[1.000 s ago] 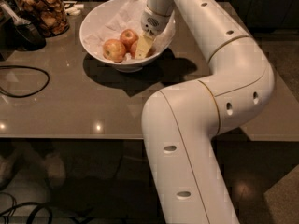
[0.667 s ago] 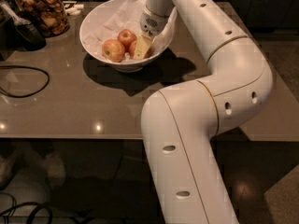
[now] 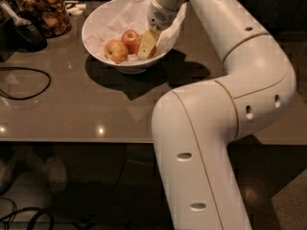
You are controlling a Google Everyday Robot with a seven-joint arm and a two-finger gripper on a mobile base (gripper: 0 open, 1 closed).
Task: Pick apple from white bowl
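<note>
The white bowl [image 3: 98, 20], lined with crumpled white paper, stands at the back of the brown table. A red apple [image 3: 129, 39] lies in its middle, with a paler yellow-orange apple [image 3: 116, 51] to its front left. My gripper [image 3: 144, 51] reaches down into the bowl from the back right. A cream block held in its fingers sits right beside the red apple on the apple's right. Anything behind the gripper in the bowl is hidden.
A glass jar of brown snacks [image 3: 45, 11] stands at the back left, next to a dark object [image 3: 26, 32]. A black cable [image 3: 29, 83] loops on the table's left. My arm's large elbow [image 3: 230, 114] hangs over the table's front right edge.
</note>
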